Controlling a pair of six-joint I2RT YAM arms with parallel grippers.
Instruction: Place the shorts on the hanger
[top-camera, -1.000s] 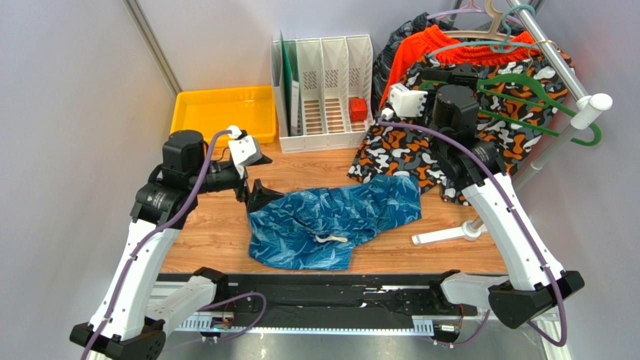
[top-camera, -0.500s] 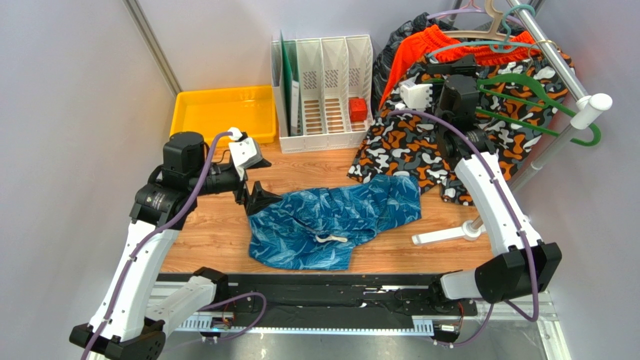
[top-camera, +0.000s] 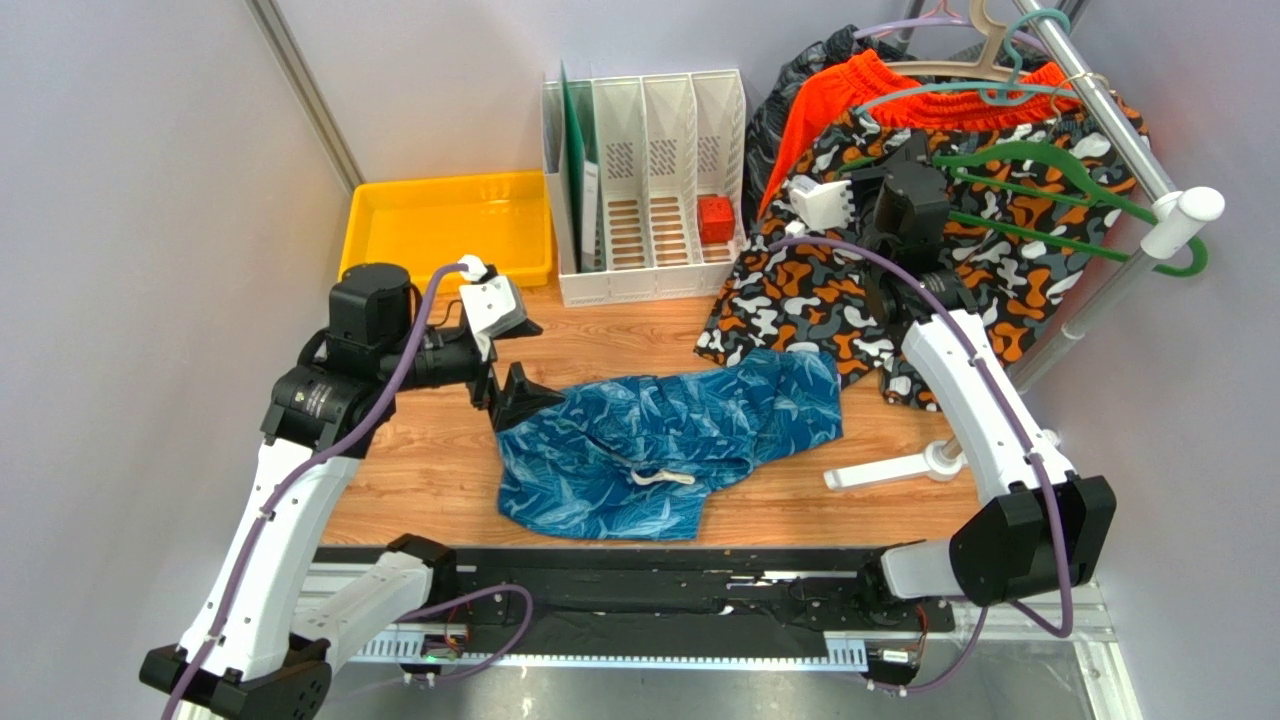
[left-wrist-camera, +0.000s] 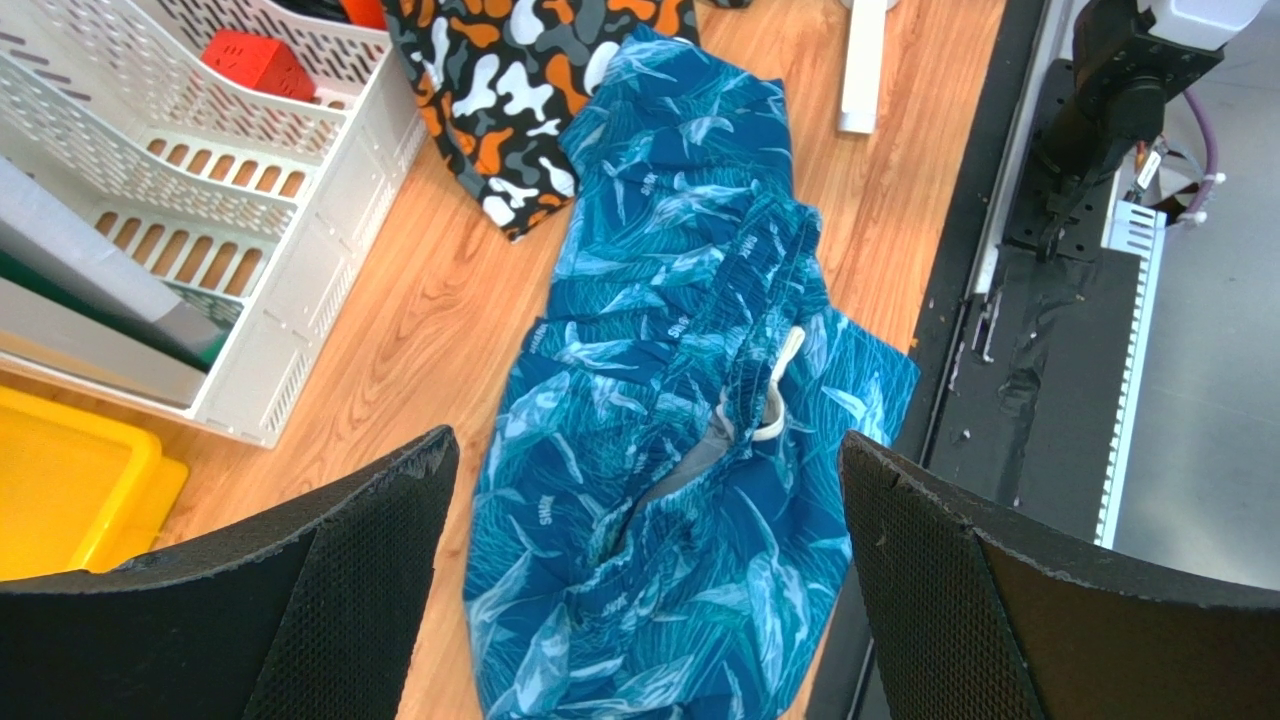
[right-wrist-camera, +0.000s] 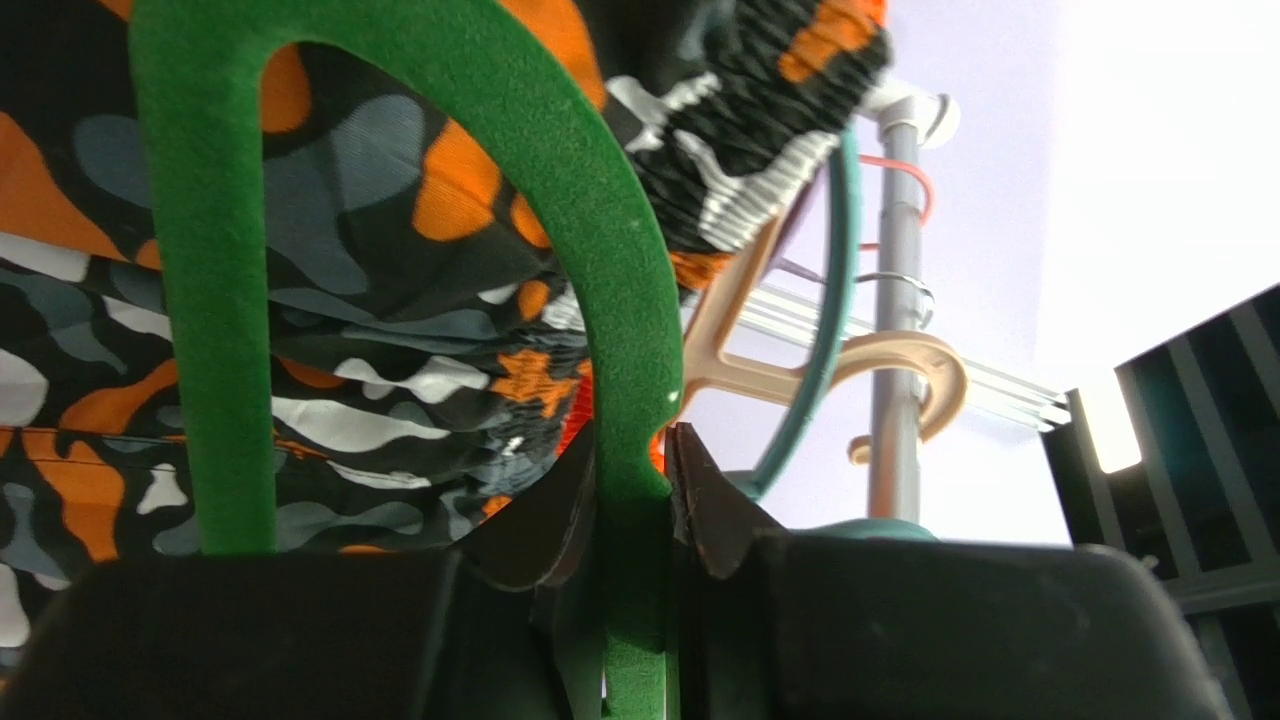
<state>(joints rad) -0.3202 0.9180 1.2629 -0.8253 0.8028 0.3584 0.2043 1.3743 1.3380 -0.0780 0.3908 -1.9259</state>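
Your right gripper (right-wrist-camera: 631, 503) was closed tight on the thin dark green plastic clothes hanger (top-camera: 1052, 158). In the right wrist view its two fingers pinched one of the hanger's shoulder arms from both sides, with no gap showing. The hanger was up at the silver metal rail (top-camera: 1120, 128), and from above its curved hook looked to be looped over the rail's near end. It hung against the orange, grey and white camouflage shorts (top-camera: 796, 293) and was well apart from the garment it was meant for.

The blue, teal-leaf-printed fabric shorts (top-camera: 676, 435) lay crumpled on the wooden table (top-camera: 436, 465), with the white waist drawstring facing up. Your left gripper (left-wrist-camera: 646, 443) hovered just beside their left edge, spread as wide as it goes and holding nothing. Neither pad appeared to touch the cloth.

I judged the task to be at an early stage: you had a grip on the hanger and nothing more was done. You had yet to lift the hook off the rail and bring the hanger down to the table. You then had to pick up the shorts at the waistband and drape or thread them over the lower crossbar.
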